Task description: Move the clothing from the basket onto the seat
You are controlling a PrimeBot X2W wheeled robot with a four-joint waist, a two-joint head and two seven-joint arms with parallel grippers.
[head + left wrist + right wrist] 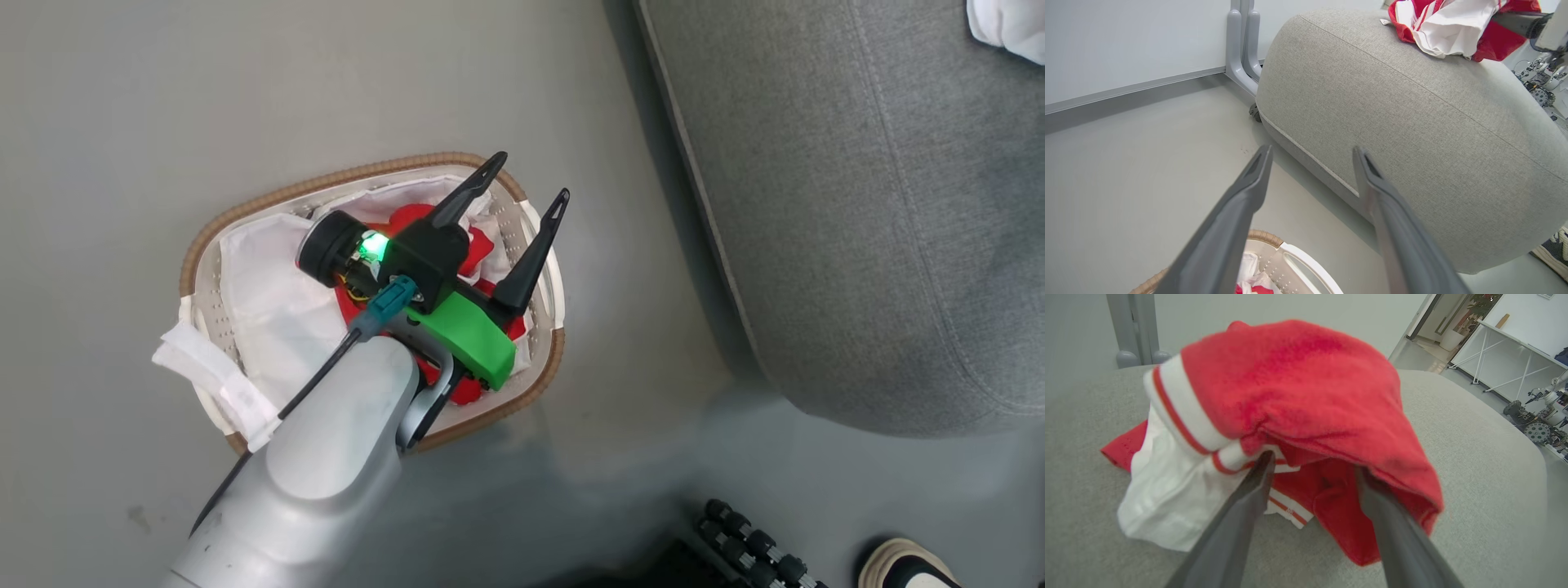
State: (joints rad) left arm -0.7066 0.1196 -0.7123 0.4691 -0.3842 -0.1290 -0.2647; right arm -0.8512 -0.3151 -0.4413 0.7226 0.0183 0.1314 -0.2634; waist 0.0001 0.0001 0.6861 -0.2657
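Observation:
The basket (326, 181) stands on the grey floor with red clothing (412, 216) lying on its white liner (269, 294). My left gripper (531, 175) hovers over the basket's right end, open and empty; in the left wrist view its fingers (1312, 150) point toward the seat (1412, 122), with the basket's rim (1290, 253) below. Another piece of red and white clothing (1298, 384) lies bunched on the seat (1474, 457). My right gripper (1313, 463) is open, its fingertips tucked under the garment's folds. That garment (1453, 24) also shows on the seat's top.
The seat (857, 204) fills the right side, a narrow strip of floor away from the basket. A person's shoe (906, 563) and dark rollers (751, 543) sit at the lower right. A grey post (1243, 45) stands by the wall behind the seat.

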